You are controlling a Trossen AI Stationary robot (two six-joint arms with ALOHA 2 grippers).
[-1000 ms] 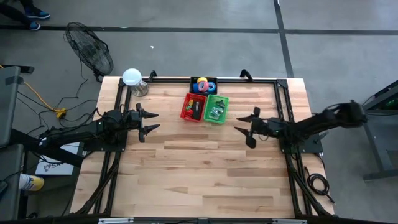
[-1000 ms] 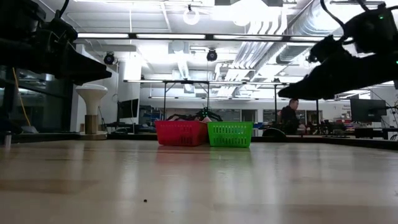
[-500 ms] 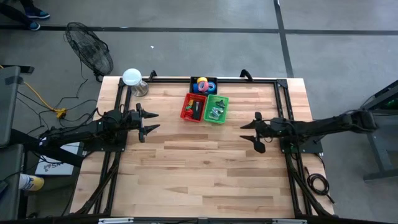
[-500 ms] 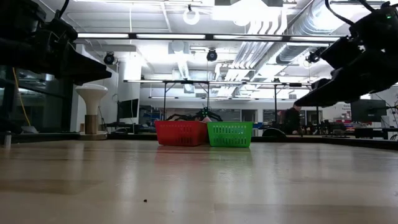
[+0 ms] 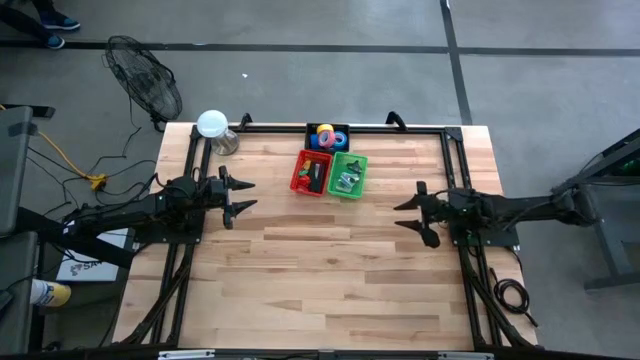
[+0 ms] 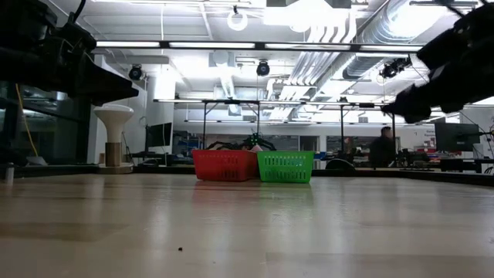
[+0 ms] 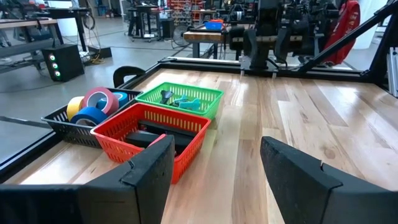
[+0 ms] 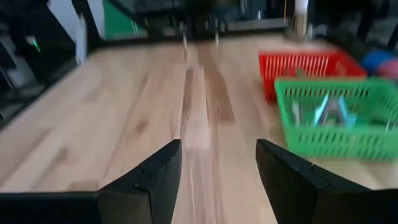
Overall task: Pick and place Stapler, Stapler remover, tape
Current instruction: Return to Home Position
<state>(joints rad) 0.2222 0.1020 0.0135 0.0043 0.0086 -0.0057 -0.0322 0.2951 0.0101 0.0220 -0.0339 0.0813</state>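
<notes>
The black stapler (image 7: 163, 138) lies inside the red basket (image 5: 311, 172). Small metal and teal pieces lie in the green basket (image 5: 347, 174) beside it. The tape rolls (image 5: 326, 137), pink, yellow and blue, sit in a black tray at the table's far edge, also seen in the left wrist view (image 7: 93, 104). My left gripper (image 5: 240, 196) hovers open over the table's left part, empty. My right gripper (image 5: 412, 216) hovers open over the right part, empty, pointing toward the baskets.
A white lamp-like stand (image 5: 212, 125) and a metal cup (image 5: 227, 142) stand at the far left corner. A black frame (image 5: 400, 128) runs along the table's edges. Bare wood lies between the two grippers and toward the near edge. A person walks in the room behind (image 6: 382, 147).
My right gripper has drawn back toward the table's right edge and slightly toward the near edge, staying open. The left arm has kept still. The baskets and tray have not moved.
</notes>
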